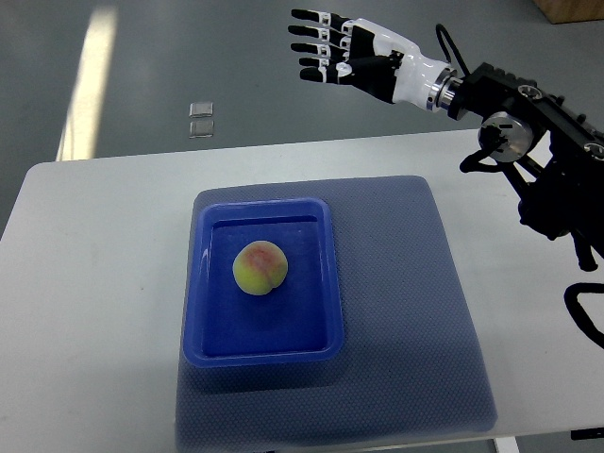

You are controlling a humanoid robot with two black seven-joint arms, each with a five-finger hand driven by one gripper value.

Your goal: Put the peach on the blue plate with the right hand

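Note:
A yellow-green peach (260, 268) with a pink blush lies in the middle of the blue rectangular plate (206, 283). The plate stands on a blue-grey mat on the white table. My right hand (326, 47) hangs high beyond the table's far edge, well up and to the right of the plate. Its black-and-white fingers (311, 45) are spread and hold nothing. The right arm (528, 113) reaches in from the right edge.
The blue-grey mat (415, 302) covers the table's middle and front. Bare white tabletop (94, 283) lies to the left. Two small clear squares (201, 118) sit on the grey floor beyond the table. Black cables (585, 311) hang at the right edge.

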